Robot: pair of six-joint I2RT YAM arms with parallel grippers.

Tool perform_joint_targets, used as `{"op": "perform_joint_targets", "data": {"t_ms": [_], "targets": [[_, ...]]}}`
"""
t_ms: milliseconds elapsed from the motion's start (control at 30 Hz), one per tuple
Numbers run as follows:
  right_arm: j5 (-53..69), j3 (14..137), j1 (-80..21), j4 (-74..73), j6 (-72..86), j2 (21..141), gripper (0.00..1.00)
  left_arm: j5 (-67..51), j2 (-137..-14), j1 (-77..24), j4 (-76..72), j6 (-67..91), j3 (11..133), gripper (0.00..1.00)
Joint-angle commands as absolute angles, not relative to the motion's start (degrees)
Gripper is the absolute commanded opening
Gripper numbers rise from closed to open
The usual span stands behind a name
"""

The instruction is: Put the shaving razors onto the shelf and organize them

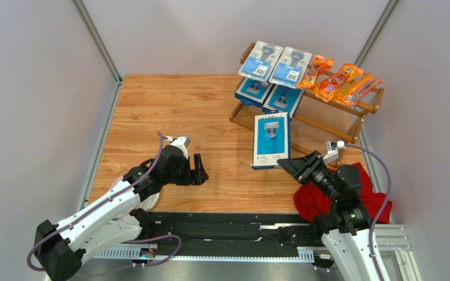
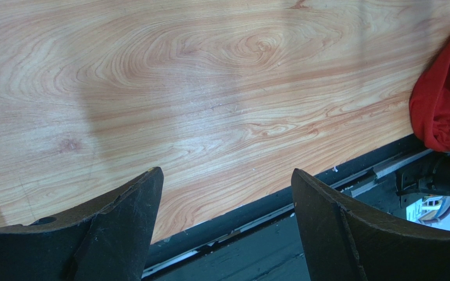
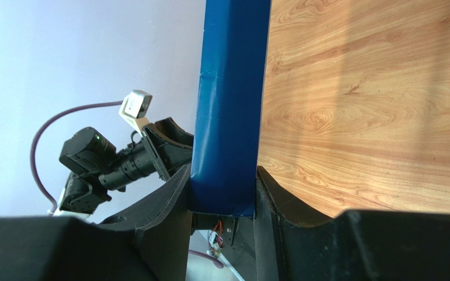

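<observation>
1. Right jaws: partly closed, clamped across the thin near end of a blue razor box.
2. The box's long axis runs straight out from those jaws. The shelf stands just beyond its far end.
3. Left jaws: wide open, empty, over the counter, well away from the shelf.
4. Judgement: the right arm is nearer, so the placement looks like a forward carry along that axis.

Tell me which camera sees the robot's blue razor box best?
The top camera. It shows the blue razor box whole, razor picture and all, pinched at its near edge by the right end effector. The right wrist camera sees only its thin blue side; the left wrist camera misses it.
</observation>
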State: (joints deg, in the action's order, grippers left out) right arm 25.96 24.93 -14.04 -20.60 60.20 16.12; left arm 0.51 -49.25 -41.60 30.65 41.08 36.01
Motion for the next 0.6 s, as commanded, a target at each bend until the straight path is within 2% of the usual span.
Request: {"op": "perform_joint_targets", "data": {"t_ms": [0, 267, 567], "targets": [[32.7, 27.2, -9.1, -14.2, 62.7, 14.9, 0.0, 0.4, -48.3, -41.6, 29.6, 41.0, 35.6, 0.89], [42.2, 27.1, 2.1, -10.4, 65.6, 15.8, 0.0, 0.4, -48.3, -41.6, 29.0, 41.2, 34.7, 0.89], [46.8, 22.6, 8.9, -6.2, 67.9, 16.8, 0.0, 0.4, -48.3, -41.6, 28.9, 41.2, 34.5, 0.89]]}}
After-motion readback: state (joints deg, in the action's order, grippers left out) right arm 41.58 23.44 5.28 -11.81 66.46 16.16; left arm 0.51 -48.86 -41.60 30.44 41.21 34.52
